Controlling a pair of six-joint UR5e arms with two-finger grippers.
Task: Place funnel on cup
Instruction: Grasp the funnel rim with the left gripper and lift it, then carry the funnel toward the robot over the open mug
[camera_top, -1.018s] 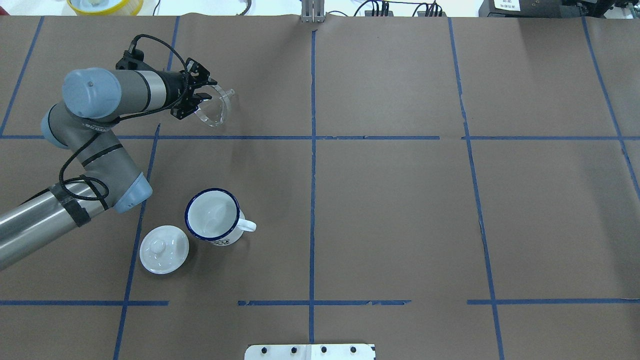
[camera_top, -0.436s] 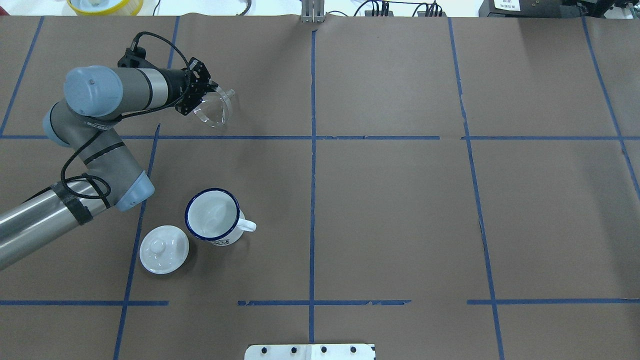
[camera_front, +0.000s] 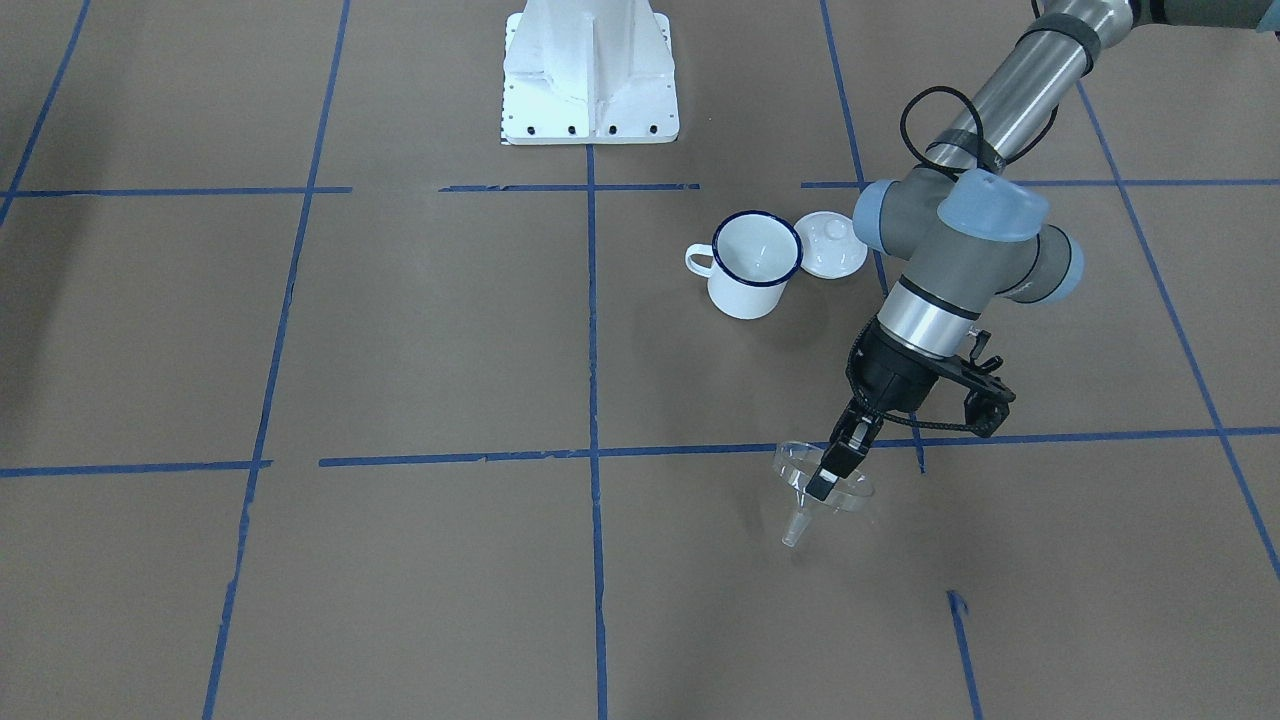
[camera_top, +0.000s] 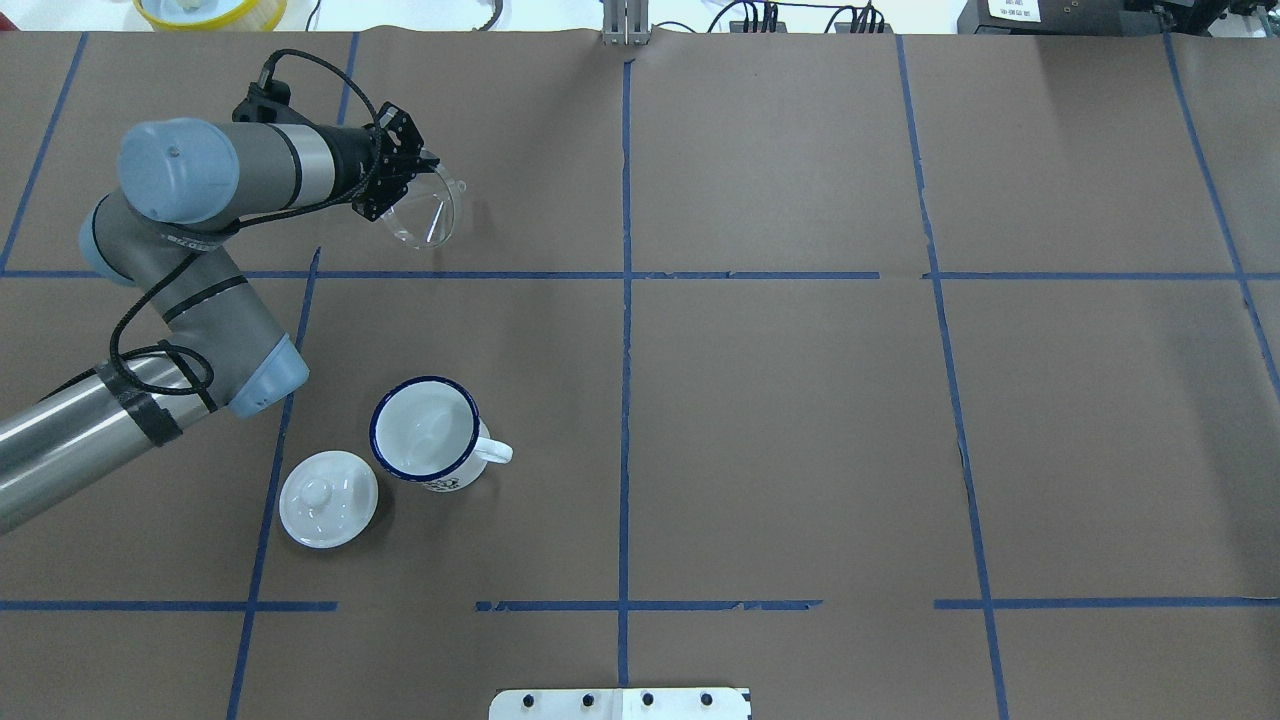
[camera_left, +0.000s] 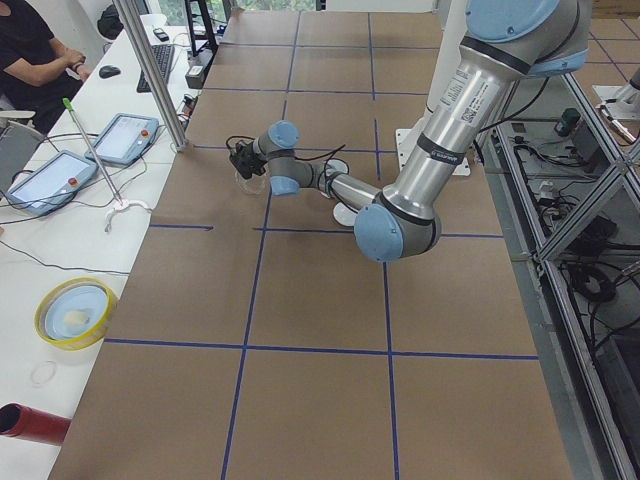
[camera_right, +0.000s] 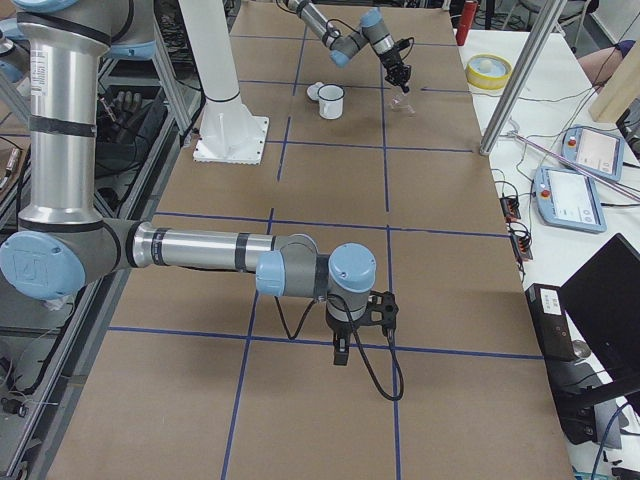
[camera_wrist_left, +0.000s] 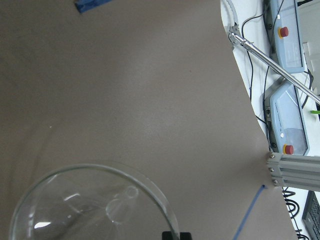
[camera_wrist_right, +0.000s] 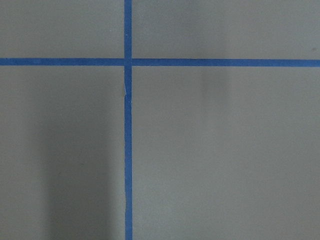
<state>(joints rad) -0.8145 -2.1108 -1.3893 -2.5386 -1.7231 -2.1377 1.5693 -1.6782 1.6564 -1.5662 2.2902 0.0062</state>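
Overhead exterior: one small transparent clear funnel (camera_top: 432, 215), lifted, at 12 o'clock from the white enamel mug with a dark blue rim (camera_top: 425, 428), well apart. Left gripper (camera_top: 412, 188) pinches its rim. Right gripper (camera_right: 340, 353): fingers wide open. Likely light, stiff and slippery; you should grip the rim.

Brown worktop (camera_top: 800, 420) gridded with blue tape; lower left, a white cup (camera_top: 425, 432) with a dark blue rim and a plain white lid (camera_top: 328, 498); upper left, a clear funnel (camera_top: 425, 214).
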